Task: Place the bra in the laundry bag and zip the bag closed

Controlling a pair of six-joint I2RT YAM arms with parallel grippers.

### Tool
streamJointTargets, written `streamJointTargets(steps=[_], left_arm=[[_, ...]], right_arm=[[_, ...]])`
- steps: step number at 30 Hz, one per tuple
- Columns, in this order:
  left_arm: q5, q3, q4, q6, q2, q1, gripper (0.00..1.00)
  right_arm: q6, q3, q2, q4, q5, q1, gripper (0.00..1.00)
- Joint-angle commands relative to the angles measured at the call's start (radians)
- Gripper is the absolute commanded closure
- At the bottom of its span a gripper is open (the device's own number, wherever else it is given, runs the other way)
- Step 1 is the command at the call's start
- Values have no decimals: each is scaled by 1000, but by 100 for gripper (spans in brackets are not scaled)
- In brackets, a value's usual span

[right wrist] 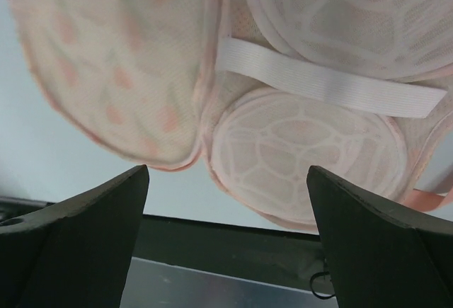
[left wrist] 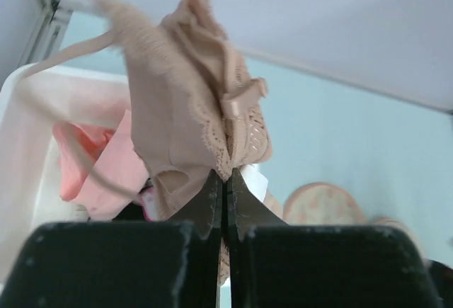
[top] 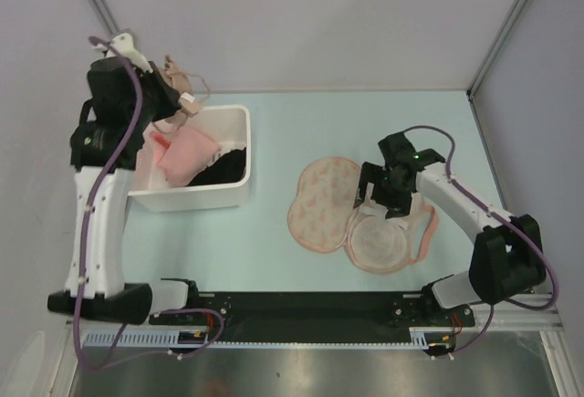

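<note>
Beige bra (left wrist: 191,110) pinched in our left tool (left wrist: 225,180), fully closed, held high over white bin (top: 192,198). Our right tool (right wrist: 226,173) wide open, empty, above unzipped laundry bag (top: 319,205) on worktop (top: 274,141).

Bra (top: 182,82): beige, tan-pink, lace-edged cups folded together, thin straps trailing loose, small pale tag showing. We note it bunched and lifted clear of the tabletop (top: 365,123), over the far-left corner, pinched at its lower edge between the closed fingers of the left tool (left wrist: 225,180).

Laundry bag (top: 321,205): cream-peach with orange-pink print, two-lobed clamshell. We record it unzipped and spread flat, right of centre, nearer the near edge. The printed shell lies to the left; the white-lined half lies to the right, with a white band across it. Nothing lies inside it.
</note>
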Motion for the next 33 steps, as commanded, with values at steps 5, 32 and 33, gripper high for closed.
streamJointTargets(steps=[5,32,33], left_arm=[[424,-118,190,-261,-194,-1,100],[739,-807,337,-225,-362,-478,99],[645,-812,323,-200,-336,-517,99]], right_arm=[[120,10,191,113,228,236,0],[-80,570,625,51,424,110,0],[-75,554,587,33,408,119,0]])
